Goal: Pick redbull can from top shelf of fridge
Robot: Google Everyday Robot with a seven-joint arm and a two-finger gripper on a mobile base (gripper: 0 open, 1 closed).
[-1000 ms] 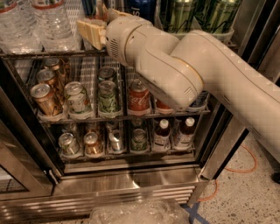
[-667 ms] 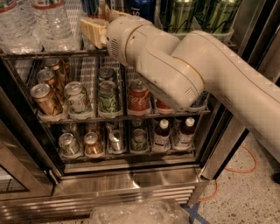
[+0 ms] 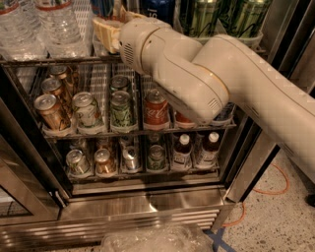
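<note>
Holding the gripper [image 3: 106, 33] still in the upper left of the frame, just under and in front of the redbull can [image 3: 102, 7] at the top edge; probably just closed for the grasp, not yet lifting. Standing upright on the top shelf [image 3: 44, 60] of the fridge [image 3: 147, 202], long axis vertical, lid cropped off above. Not managing to tell whether open, closed or gripping.
</note>
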